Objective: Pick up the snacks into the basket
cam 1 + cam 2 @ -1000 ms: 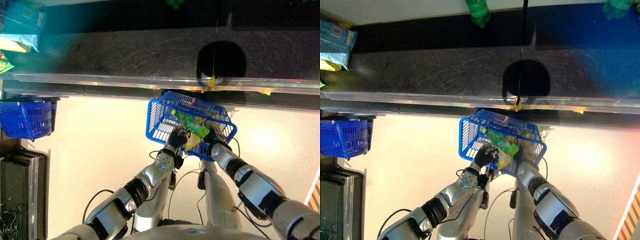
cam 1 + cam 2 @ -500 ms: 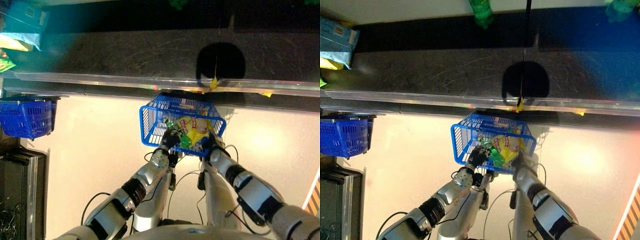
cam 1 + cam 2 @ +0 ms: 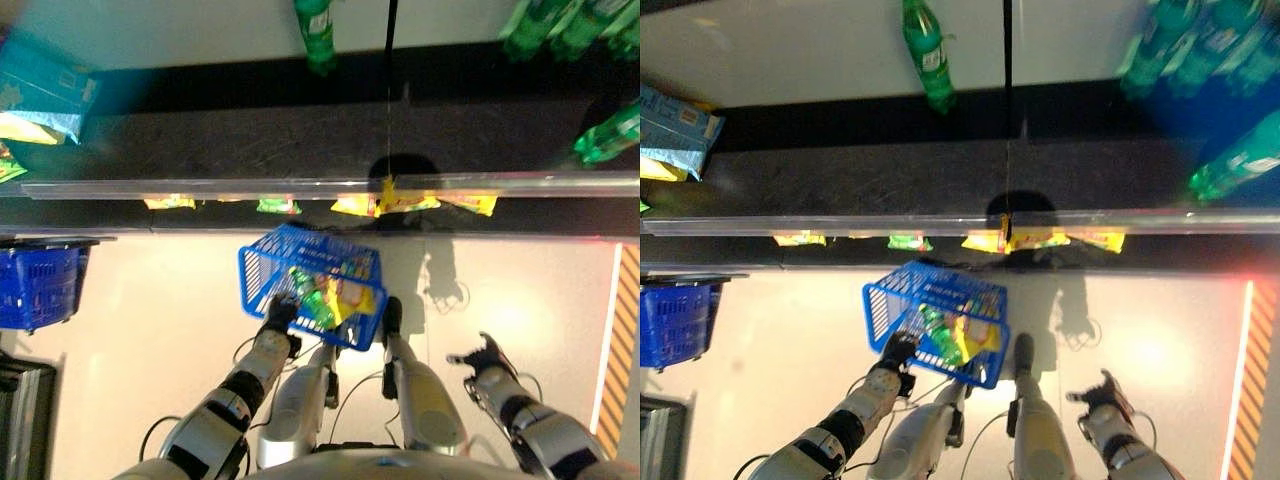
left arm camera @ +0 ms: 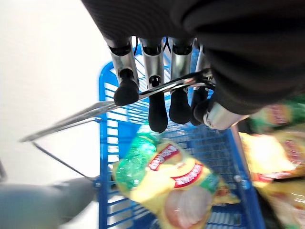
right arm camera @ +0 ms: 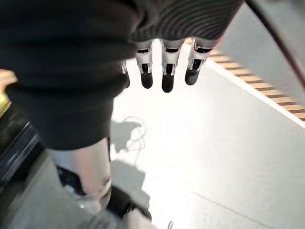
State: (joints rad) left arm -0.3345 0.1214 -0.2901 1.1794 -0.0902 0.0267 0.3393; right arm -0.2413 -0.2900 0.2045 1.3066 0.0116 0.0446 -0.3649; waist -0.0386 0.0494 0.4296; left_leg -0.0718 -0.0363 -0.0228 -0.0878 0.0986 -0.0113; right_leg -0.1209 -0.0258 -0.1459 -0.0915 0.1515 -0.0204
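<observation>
Hanging nearest, low on the robot's right side, the right hand (image 3: 484, 357) with fingers (image 5: 164, 71) straight and spread, holding nothing, over pale floor (image 3: 170, 320) near an orange striped strip (image 3: 615, 330); left hand (image 3: 279, 311) on the near rim of the blue basket (image 3: 262, 278), its fingers (image 4: 158, 102) curled round the basket's thin metal handle (image 4: 95, 112), the basket tilted and carried clear of the floor; inside the basket, snack packets (image 3: 325, 298) and a bottle: a yellow bag with red label (image 4: 178, 188) lying on the mesh, a green bottle (image 4: 133, 160) just beside and partly under it, further yellow packets (image 4: 274, 148) against the far wall of the basket; second blue basket (image 3: 35, 285), well apart at the robot's left; beyond, a shelf edge with a metal rail (image 3: 250, 187); yellow and green packets (image 3: 410, 203) in a row beneath the rail, just past the carried basket; dark shelf surface (image 3: 240, 140) above the rail; blue and yellow bags (image 3: 45, 95) at its left end; green bottles, one (image 3: 926, 55) lying near the centre, several (image 3: 1215, 100) at the far right
</observation>
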